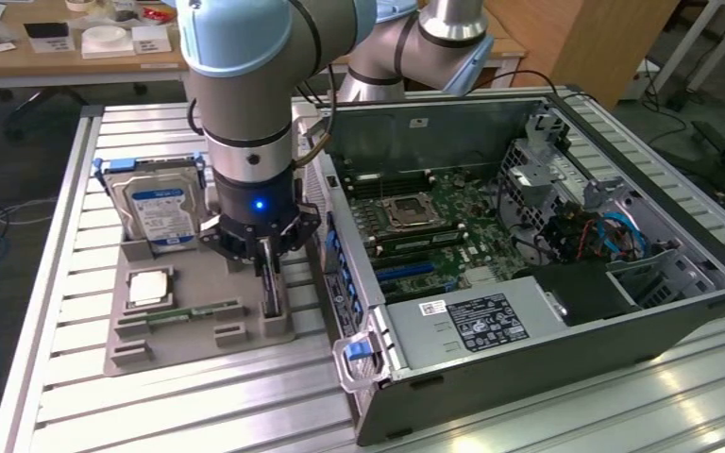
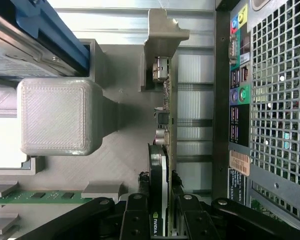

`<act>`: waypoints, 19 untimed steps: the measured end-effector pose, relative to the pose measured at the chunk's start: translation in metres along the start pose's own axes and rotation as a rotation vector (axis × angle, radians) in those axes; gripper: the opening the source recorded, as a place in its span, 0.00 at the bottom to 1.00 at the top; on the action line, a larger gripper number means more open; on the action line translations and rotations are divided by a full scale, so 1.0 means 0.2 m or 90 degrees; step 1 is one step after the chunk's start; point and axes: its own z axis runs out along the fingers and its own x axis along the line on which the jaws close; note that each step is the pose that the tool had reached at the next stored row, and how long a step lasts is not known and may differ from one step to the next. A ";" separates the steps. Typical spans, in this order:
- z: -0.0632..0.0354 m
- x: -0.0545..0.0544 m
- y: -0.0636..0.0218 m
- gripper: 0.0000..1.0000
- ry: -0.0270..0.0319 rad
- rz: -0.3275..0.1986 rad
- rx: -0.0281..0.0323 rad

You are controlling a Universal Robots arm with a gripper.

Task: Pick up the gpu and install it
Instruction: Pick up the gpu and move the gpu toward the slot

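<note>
At the edge of the gray holder tray (image 1: 186, 344) nearest the open computer case (image 1: 514, 377), the gpu (image 1: 271, 294) stands on its long edge in a slot. The gripper (image 1: 265, 255) points straight down over it. In the wrist view the jaws are clenched on the card, with fingers (image 2: 138, 215) against each flat face. A hard drive (image 1: 161, 212) stands upright at the tray's far corner on the exterior view's left. A processor (image 1: 148, 286) and a green memory stick (image 1: 193, 313) lie nearer the middle. The tray sits on the ribbed aluminium tabletop (image 1: 60, 406).

Silver hard drive (image 1: 161, 212) upright in grey tray (image 1: 193, 342), processor chip (image 1: 148, 286), green memory stick (image 1: 193, 312), open computer case (image 1: 527, 377), slatted metal counter (image 1: 54, 311).
</note>
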 end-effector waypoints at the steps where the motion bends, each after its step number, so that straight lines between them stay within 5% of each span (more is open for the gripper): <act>1: 0.000 0.00 0.000 0.27 0.0000 0.000 0.0000; 9: -0.051 0.00 0.002 0.27 0.0000 0.000 0.0000; 19: -0.210 0.00 0.009 0.27 0.0000 0.000 0.0000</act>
